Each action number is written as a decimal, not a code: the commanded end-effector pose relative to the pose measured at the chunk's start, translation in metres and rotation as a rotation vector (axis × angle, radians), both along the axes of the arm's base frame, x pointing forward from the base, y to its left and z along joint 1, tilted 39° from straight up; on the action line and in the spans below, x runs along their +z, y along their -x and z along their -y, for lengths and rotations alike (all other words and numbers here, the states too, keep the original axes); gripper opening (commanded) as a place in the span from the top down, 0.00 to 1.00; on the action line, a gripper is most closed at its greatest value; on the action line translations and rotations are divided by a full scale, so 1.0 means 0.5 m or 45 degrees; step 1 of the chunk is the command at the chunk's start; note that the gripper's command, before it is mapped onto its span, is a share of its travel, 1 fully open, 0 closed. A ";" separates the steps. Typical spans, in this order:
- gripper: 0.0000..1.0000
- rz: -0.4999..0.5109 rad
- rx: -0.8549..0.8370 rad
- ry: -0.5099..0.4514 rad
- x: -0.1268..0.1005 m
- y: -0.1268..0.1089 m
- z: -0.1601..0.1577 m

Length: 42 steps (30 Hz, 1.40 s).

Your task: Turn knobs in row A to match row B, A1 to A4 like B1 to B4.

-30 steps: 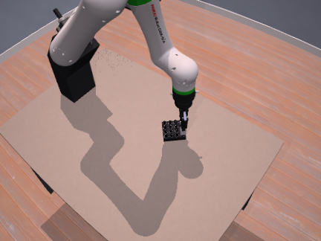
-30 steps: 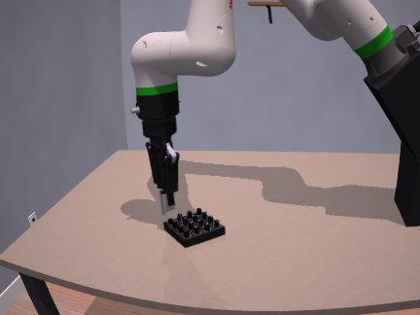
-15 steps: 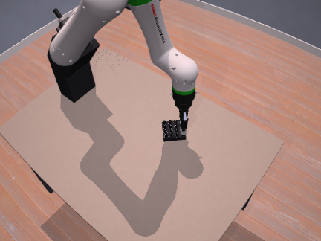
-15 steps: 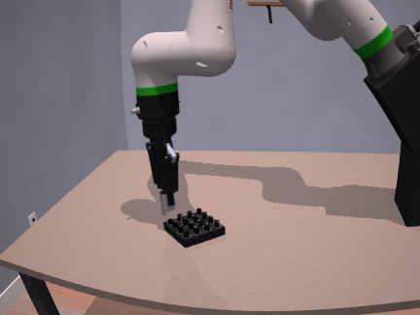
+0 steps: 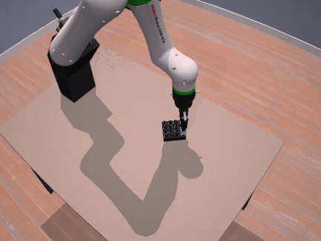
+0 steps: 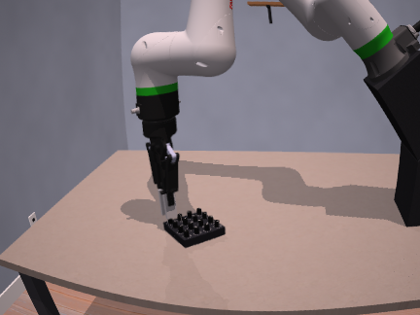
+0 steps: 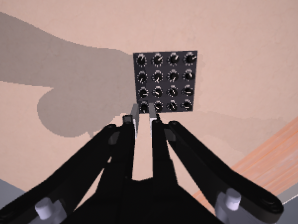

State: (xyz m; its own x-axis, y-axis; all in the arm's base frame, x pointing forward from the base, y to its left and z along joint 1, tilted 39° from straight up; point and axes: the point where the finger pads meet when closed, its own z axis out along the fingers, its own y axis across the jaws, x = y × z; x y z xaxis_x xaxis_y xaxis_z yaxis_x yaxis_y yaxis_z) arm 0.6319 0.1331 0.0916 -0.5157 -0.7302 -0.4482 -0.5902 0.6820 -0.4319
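Observation:
The black knob box (image 5: 174, 139) (image 6: 204, 239) (image 7: 149, 68) stands on the table, with knobs in a four-by-four grid. In the wrist view white lines show on several knobs, pointing different ways. The printed names and the socket cannot be made out, so I cannot tell which row is A. My gripper (image 5: 183, 130) (image 6: 167, 210) (image 7: 143, 110) points down with a narrow gap between its fingertips and nothing held. The tips are above one edge of the box. In the wrist view they flank the bottom-left corner knob (image 7: 144, 106) and partly cover that corner.
The table (image 5: 230, 149) (image 6: 292, 262) (image 7: 235, 85) carries the box and the arm's dark shadow. The arm's black pedestal (image 5: 76, 83) (image 6: 408, 185) stands far from the box. In the top view the arm reaches over from the back.

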 end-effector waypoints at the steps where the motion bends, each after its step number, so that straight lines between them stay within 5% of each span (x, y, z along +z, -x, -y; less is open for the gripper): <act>1: 0.88 0.000 0.000 0.000 0.000 0.000 0.000; 42: 0.88 0.000 0.000 0.000 -0.022 -0.017 -0.001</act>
State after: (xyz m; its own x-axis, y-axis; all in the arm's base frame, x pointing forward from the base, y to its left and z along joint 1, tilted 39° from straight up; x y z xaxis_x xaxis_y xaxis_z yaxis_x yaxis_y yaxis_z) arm 0.6404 0.1337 0.0809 -0.5158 -0.7303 -0.4479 -0.5906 0.6819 -0.4316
